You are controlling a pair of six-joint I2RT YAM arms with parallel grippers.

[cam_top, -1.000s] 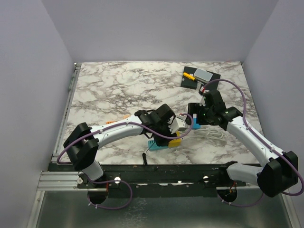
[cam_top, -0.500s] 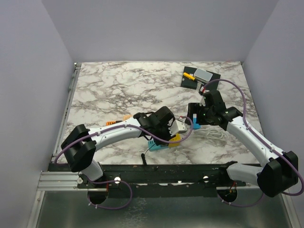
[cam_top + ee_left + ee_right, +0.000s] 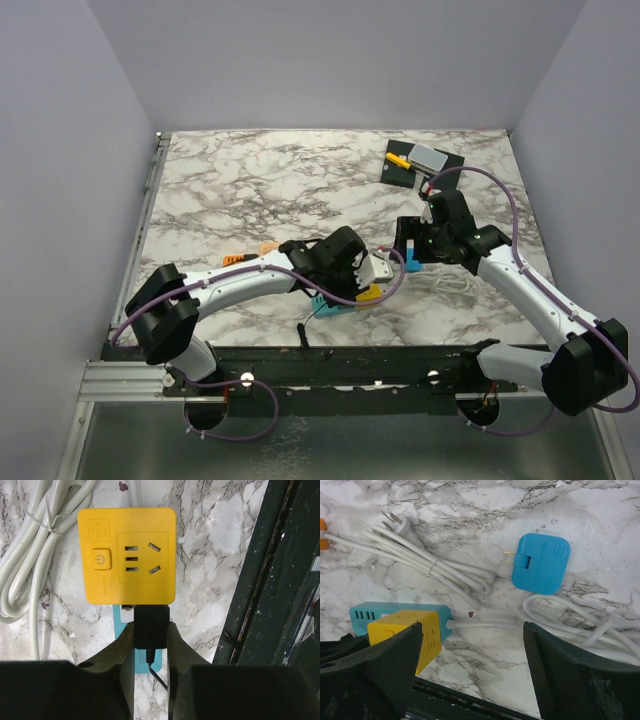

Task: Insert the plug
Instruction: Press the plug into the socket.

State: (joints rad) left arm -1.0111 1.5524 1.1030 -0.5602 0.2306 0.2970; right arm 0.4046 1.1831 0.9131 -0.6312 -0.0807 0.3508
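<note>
Pulled slightly back since a second ago, the left gripper (image 3: pixel 151 639) is clamped on the plug (image 3: pixel 151 622) just beside the socket (image 3: pixel 100 525), whose slots (image 3: pixel 131 559) must be squarely met before pressing, while the right gripper (image 3: pixel 470 672) is held wide.

Your left pincer (image 3: pixel 151 632) has fingers (image 3: pixel 120 655) of matt dark plastic, and the black plug (image 3: pixel 151 625) looks matt plastic too. The yellow socket cube (image 3: pixel 100 535) is smooth plastic with a satin sheen. Your desk (image 3: pixel 210 555) has a smooth, marble-patterned top. The white cable (image 3: pixel 435 562) has a slightly glossy sheath, the blue adapter (image 3: pixel 541 564) is smooth plastic with bare metal prongs (image 3: pixel 506 558), and the dark rail (image 3: pixel 260 580) looks like scuffed, chipped painted metal.
</note>
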